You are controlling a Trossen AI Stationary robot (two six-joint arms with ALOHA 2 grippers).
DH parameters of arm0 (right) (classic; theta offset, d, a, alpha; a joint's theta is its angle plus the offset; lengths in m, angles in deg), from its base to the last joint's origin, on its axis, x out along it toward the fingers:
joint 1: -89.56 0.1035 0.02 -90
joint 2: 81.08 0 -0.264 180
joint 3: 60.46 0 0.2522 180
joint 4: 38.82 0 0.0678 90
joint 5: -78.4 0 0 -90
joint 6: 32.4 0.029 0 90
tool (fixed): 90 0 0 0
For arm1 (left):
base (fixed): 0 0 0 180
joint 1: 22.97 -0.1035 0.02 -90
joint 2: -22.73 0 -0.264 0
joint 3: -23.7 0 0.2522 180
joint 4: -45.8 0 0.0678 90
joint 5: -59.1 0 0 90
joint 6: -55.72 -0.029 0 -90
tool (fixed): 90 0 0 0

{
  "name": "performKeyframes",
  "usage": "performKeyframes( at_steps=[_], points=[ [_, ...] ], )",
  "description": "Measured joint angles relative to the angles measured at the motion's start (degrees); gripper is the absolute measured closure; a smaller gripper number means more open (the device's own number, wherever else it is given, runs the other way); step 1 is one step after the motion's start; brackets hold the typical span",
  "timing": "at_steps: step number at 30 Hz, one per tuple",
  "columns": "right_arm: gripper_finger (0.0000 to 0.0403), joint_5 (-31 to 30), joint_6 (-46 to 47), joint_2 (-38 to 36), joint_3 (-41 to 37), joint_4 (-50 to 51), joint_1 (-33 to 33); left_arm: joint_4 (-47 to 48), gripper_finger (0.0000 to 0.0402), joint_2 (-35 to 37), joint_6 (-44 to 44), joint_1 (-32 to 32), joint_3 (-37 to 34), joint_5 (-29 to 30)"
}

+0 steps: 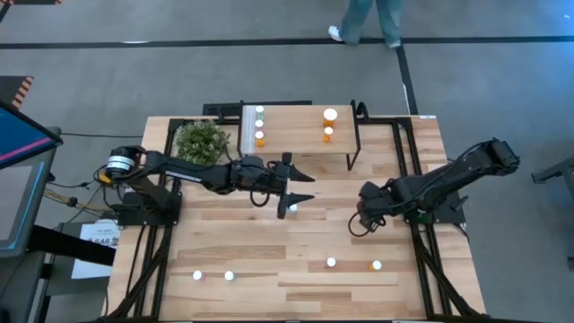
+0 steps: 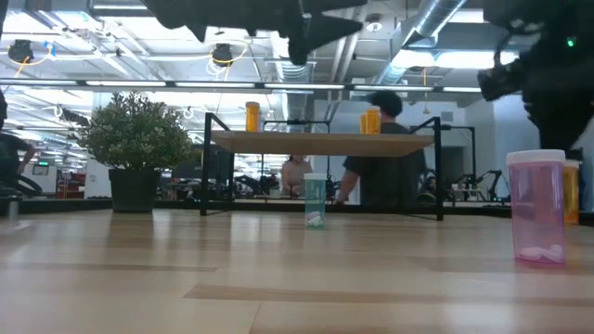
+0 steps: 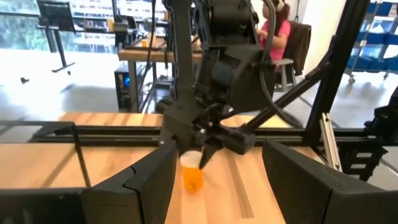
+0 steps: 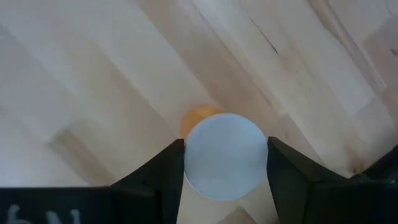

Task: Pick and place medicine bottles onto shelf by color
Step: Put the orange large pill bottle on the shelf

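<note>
Nearest the low camera, a pink bottle (image 2: pixel 537 209) with a white cap stands upright on the wooden counter (image 1: pixel 269 269), with an orange one just behind it. A loose row of white-capped bottles (image 1: pixel 331 263) waits along the counter's near edge, apart from one another, likely so each can be picked singly.

At mid-counter on the robot's right, the right claw (image 4: pixel 225 163) points straight down over an orange bottle (image 4: pixel 225 155). Its two dark fingers (image 4: pixel 163 171) stand on either side of the white cap, touching or nearly so; the pictures do not settle whether the pinch is made. Coming from above keeps the bottle upright for a clean lift.

At the counter's centre, the left claw (image 1: pixel 296 187) hovers with its fingers spread and nothing between them. A green bottle (image 2: pixel 316 200) stands just beside it on the counter.

Farther back, the shelf (image 1: pixel 296 135) stands on thin black legs. Orange bottles (image 1: pixel 329 124) sit grouped on the side towards the right arm, and another small group, one of them orange, by the white strip, which suggests sorting by colour is under way. A potted plant (image 1: pixel 202 140) stands beside the shelf. Beyond the counter, a person passes.
</note>
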Motion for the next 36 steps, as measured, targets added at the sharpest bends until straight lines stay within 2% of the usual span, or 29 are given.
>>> performKeyframes(
  at_steps=[5, 12, 20, 28, 32, 36],
  points=[
    [0.0186, -0.1, -4.1, 0.0, 5.9, 0.2, -0.7, 2.6, 0.0176, 5.0, -1.0, 0.0, -1.7, 0.0],
    [0.0192, -4.4, -11.8, 0.0, 16.8, 0.0, -5.8, 1.9, 0.0176, 8.8, -1.7, 0.0, -5.4, 0.6],
    [0.0189, -6.5, -25.7, 0.2, 29.2, -5.3, -15.7, 1.5, 0.0176, 12.3, -1.7, 0.0, -8.4, 2.0],
    [0.0190, -6.4, -38.7, 0.1, 37.4, -9.3, -27.9, 2.1, 0.0176, 14.2, -0.7, 0.0, -10.8, 2.1],
    [0.0189, -3.1, -43.1, 0.3, 39.7, -11.3, -34.1, 2.6, 0.0176, 14.2, -0.3, 0.0, -10.8, 2.1],
    [0.0191, 1.2, -46.6, 3.6, 43.0, -11.5, -39.2, 3.1, 0.0176, 14.2, -0.3, 0.0, -10.8, 2.1]
  ],
)
